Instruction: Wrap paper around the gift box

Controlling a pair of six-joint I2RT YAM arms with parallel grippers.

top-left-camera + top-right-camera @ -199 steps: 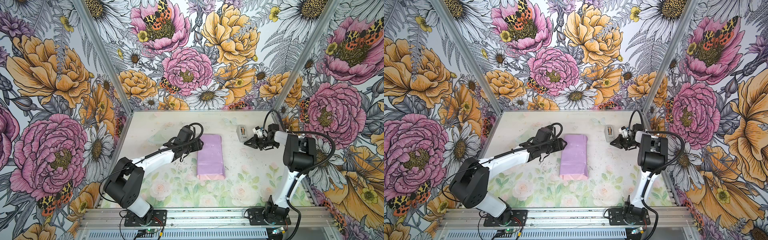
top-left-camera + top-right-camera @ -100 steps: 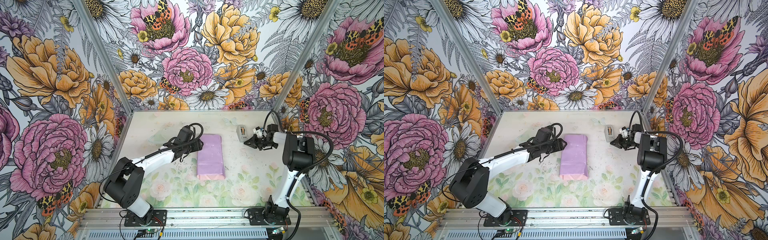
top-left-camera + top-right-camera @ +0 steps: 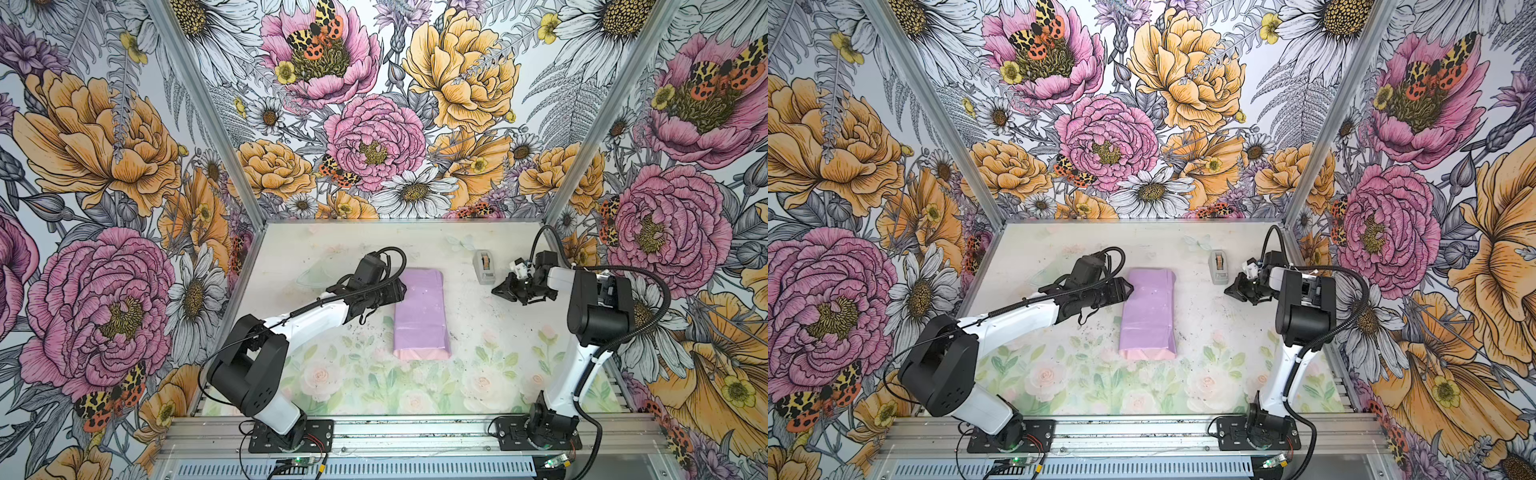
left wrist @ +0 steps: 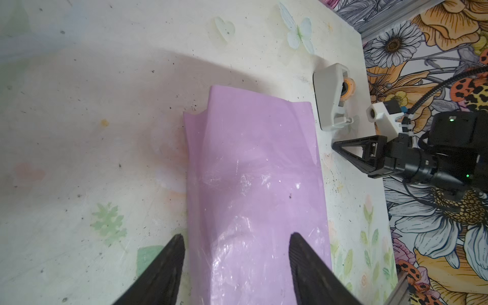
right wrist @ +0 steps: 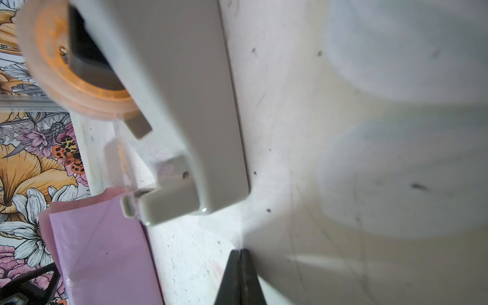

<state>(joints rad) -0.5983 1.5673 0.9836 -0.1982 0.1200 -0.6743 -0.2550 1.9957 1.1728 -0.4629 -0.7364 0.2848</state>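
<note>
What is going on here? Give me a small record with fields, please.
paper: lilac side out, folded into a long parcel, mid-table, pink showing at the near end
box: not visible
left gripper: open, at the paper's left edge, far end
right gripper: shut, beside the dispenser
dispenser: grey, far right, apart from the paper

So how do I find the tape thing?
Find the long lilac paper in the middle of the table. Just right of its far end sits the tape dispenser. It's the only small grey thing, with an orange roll inside.
</note>
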